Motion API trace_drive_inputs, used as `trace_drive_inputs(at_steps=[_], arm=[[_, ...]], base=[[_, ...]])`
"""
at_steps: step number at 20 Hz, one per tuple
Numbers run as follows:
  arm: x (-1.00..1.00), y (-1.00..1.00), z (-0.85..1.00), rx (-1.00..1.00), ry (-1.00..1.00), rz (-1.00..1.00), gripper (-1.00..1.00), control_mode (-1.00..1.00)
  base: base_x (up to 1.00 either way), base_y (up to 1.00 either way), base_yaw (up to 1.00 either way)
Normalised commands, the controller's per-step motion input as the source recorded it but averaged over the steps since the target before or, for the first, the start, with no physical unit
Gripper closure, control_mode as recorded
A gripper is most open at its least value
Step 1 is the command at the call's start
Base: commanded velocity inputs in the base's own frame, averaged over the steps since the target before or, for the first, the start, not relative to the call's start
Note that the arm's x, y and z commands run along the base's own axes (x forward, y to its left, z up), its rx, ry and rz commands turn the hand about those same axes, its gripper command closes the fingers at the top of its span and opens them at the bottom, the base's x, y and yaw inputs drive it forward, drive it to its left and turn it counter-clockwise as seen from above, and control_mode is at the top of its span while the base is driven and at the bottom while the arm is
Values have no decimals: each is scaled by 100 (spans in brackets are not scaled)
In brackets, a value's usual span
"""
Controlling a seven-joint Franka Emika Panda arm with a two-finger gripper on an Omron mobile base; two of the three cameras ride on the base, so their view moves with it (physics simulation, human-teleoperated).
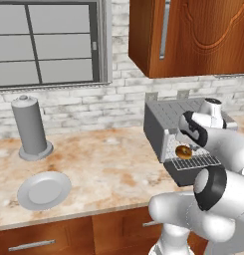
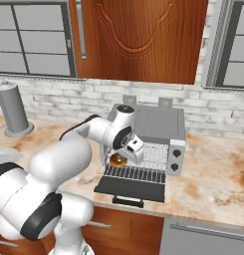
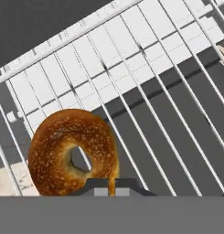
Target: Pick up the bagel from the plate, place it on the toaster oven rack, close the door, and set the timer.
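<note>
The golden-brown bagel (image 3: 58, 155) hangs tilted just over the silver wire toaster oven rack (image 3: 145, 91), with my gripper (image 3: 108, 189) shut on its edge. From the base views the bagel (image 1: 183, 151) (image 2: 117, 160) sits at the oven's open mouth above the rack (image 2: 136, 173). The dark door (image 2: 128, 188) lies folded down flat in front, its black handle towards me. My gripper (image 2: 121, 156) reaches in from the left. The light-grey plate (image 1: 44, 191) lies bare on the counter at the left.
The toaster oven (image 2: 158, 124) stands against the brick wall with its knobs (image 2: 176, 154) on the right. A tall grey canister (image 1: 30, 128) is behind the plate. A wooden cabinet (image 1: 193, 35) hangs above the oven.
</note>
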Motion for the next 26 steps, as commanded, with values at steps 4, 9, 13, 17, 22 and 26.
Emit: trace_drive_inputs(at_steps=[4, 9, 13, 17, 22, 26], arm=[[23, -14, -24, 0, 2, -9, -100, -100], [-23, 0, 24, 0, 0, -8, -100, -100], [-91, 0, 36, 0, -4, -6, -100, -100], [-92, 1, -5, -1, -1, 0, -100, -100], [-19, 16, -40, -1, 0, 9, -100, -100], [4, 4, -44, -3, 0, 29, -100, -100]], base=[[0, 0, 0], [0, 0, 0], [0, 0, 0], [0, 0, 0], [0, 0, 0], [0, 0, 0]])
